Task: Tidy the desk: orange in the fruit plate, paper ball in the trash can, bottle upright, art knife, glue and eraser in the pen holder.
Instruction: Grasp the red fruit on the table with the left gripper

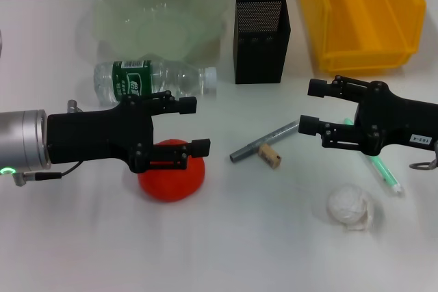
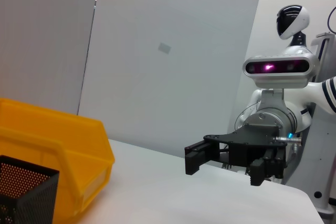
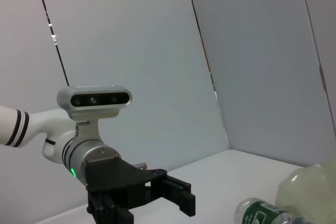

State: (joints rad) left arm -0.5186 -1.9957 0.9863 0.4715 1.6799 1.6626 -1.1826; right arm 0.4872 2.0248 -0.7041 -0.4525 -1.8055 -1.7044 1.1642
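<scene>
Step in hand appears to be the orange pickup. The left hand (image 1: 183,126) hangs open above the orange (image 1: 172,171), which rests on the tabletop (image 1: 260,237) at near left; it must descend and close, then carry to the fruit plate (image 1: 161,11) at far left. The right hand (image 1: 316,106) is open, gripping nothing, near the eraser (image 1: 269,156). Fruit plate, pen holder (image 1: 261,30) and trash can (image 1: 359,11) show no contents. The bottle (image 1: 154,80) lies flat; the paper ball (image 1: 350,207) sits at near right.
</scene>
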